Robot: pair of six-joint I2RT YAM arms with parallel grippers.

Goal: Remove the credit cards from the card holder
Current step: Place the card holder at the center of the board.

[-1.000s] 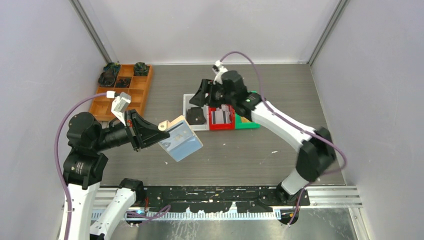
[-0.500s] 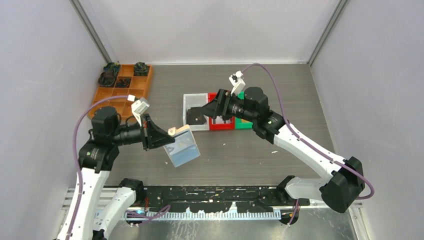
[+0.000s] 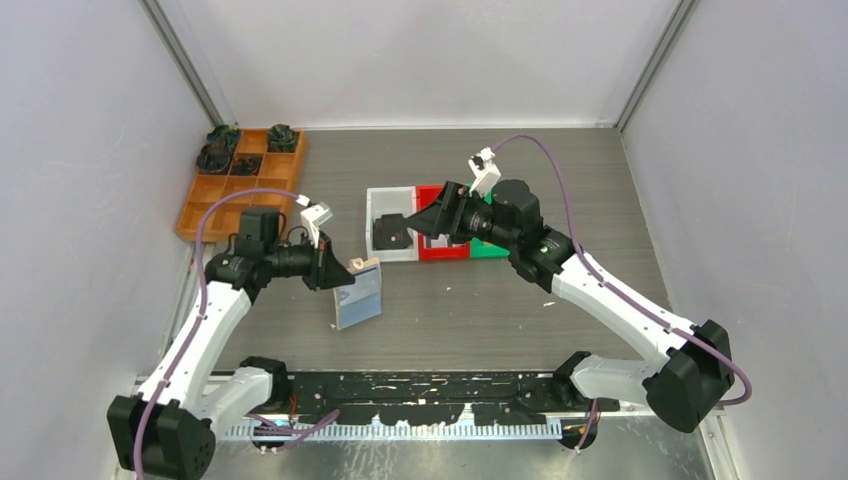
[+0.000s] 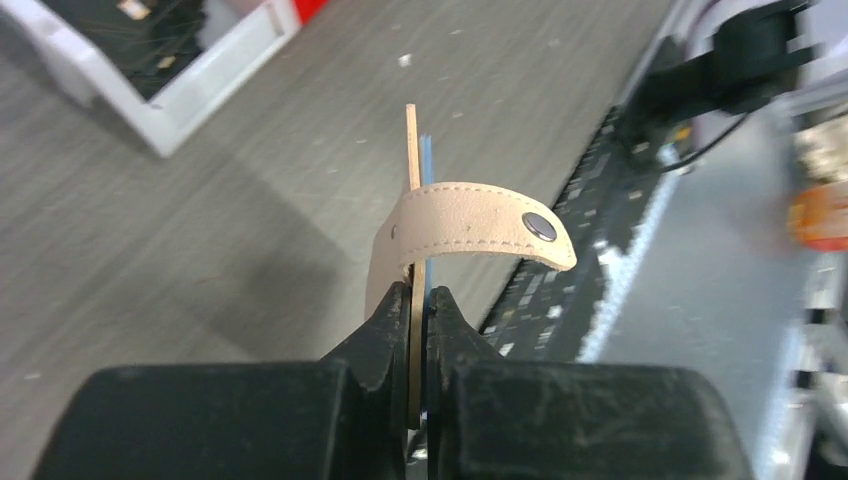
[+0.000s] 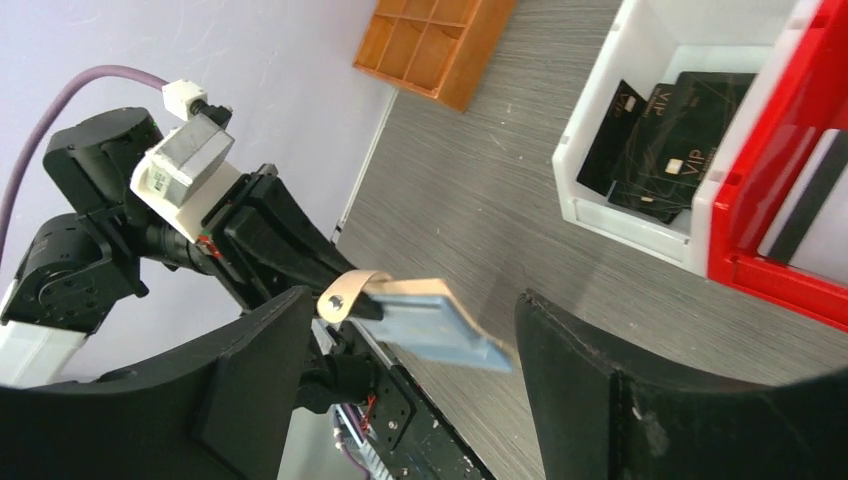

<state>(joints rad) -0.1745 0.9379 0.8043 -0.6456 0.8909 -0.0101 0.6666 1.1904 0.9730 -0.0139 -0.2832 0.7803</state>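
Left pincer [image 3: 343, 272], clamped on the card holder [image 3: 360, 298], has swung inward; right pincer [image 3: 420, 220], spread, has drawn back clear of it.

So the table [image 3: 450, 320] is a grey wood-grain top. Far left corner has an orange-brown tray [image 3: 215, 215] sitting flat on it. Around the middle, three bins sit side by side, touching, in a row: white bin [image 3: 369, 225], red bin [image 3: 443, 253], green bin [image 3: 490, 250]. There are a few tiny white specks [image 3: 549, 303] on the bare surface, nearer the right.
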